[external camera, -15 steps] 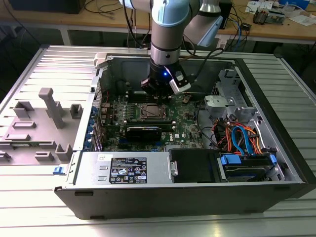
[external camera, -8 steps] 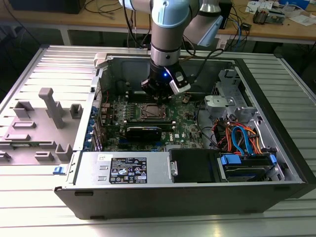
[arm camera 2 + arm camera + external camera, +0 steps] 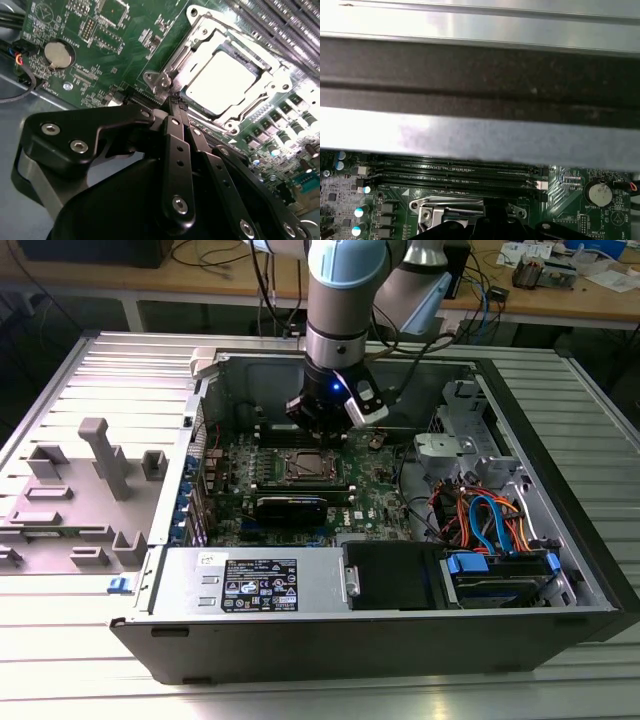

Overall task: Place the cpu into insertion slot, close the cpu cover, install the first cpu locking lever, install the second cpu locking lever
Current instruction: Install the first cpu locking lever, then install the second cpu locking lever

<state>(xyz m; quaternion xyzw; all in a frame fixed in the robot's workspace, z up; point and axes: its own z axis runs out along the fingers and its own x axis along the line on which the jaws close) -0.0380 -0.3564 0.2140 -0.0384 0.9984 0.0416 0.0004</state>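
In the exterior view the arm reaches down into an open computer case lying on its side on a slatted metal table, and the gripper hangs just above the green motherboard, near the far edge of the insertion slot. In the second wrist view the black fingers stand drawn together into a narrow point with nothing between them — their tip lies just beside the corner of the socket's metal frame. There the cpu sits flat inside the socket, its pale metal top showing through the square window of the cpu cover, which lies down over it. Whether the thin locking levers along the frame are latched I cannot tell. A round coin battery lies on the board well apart from the socket, and the long black memory slots run beside it in the first wrist view, beneath the grey case wall. In the exterior view a black graphics card sits on the near side of the socket — and orange and blue cables bunch toward the exterior view's right.
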